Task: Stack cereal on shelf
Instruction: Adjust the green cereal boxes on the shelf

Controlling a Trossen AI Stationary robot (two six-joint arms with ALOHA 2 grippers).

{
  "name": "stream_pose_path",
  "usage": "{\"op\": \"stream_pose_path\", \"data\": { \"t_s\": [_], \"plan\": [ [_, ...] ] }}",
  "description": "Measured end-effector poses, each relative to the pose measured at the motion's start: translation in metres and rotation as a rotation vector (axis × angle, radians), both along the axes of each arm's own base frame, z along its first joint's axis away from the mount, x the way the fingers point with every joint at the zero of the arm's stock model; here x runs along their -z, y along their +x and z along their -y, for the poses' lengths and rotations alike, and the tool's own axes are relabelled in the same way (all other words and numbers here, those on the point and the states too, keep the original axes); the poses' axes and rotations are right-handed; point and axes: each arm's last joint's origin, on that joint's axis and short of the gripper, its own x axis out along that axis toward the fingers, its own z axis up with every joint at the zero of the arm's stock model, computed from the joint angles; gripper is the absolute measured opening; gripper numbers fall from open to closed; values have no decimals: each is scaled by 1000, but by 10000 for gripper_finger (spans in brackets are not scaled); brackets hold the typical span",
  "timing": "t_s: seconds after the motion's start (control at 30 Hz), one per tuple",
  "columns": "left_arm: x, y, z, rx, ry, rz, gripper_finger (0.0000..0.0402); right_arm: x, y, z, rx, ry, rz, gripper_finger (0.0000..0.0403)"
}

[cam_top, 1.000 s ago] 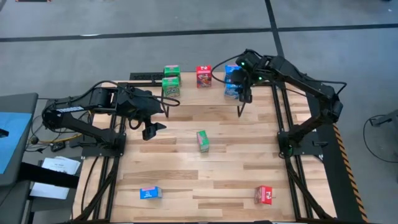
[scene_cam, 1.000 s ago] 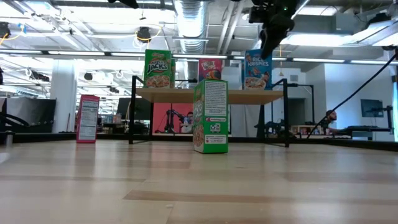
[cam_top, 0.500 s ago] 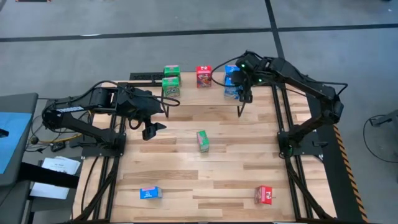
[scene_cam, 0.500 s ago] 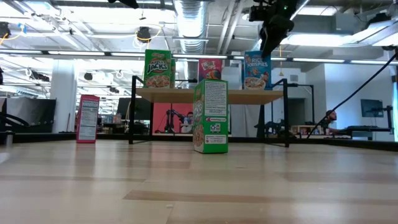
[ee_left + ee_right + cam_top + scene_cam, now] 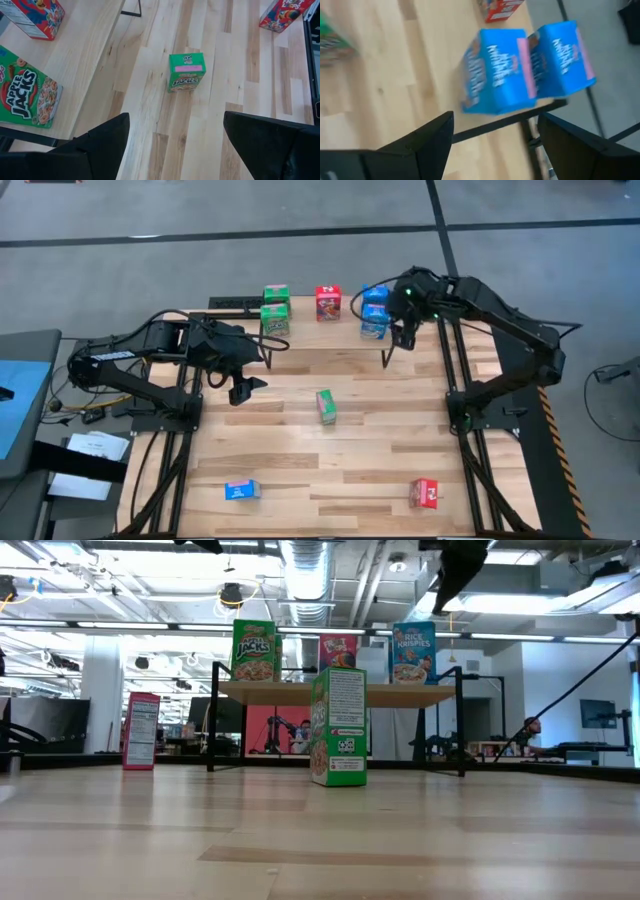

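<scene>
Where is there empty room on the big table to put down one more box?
Plenty on the tabletop: the wide bare patch between the green box in the middle and the blue box and red box near the front edge. The shelf at the back is crowded with boxes.

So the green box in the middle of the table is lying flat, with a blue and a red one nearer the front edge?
Not flat: the green box stands upright, as the low view shows. The blue box and red box do sit near the front edge.
</scene>
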Motion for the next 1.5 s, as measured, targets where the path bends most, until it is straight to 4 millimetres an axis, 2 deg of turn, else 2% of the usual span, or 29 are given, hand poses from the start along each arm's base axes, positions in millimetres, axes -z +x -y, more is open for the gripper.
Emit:
{"op": "stream_pose_path", "data": {
  "t_s": [0.33, 0.57, 0.73, 1.1, 1.37, 1.5],
  "plan": [
    [0, 0, 0, 0, 0, 0, 313, 7, 6, -60, 135, 248, 1, 313],
    [0, 0, 0, 0, 0, 0, 313, 9, 10, -113, 352, 503, 91, 313],
    [0, 0, 0, 1, 0, 0, 313, 15, 8, -148, 450, 605, 95, 313],
    [0, 0, 0, 0, 0, 0, 313, 33, 15, -204, 477, 623, 27, 313],
    [0, 0, 0, 0, 0, 0, 313, 52, 28, -230, 451, 583, -14, 313],
    [0, 0, 0, 0, 0, 0, 313, 58, 35, -237, 441, 580, -14, 313]
  ]
}}
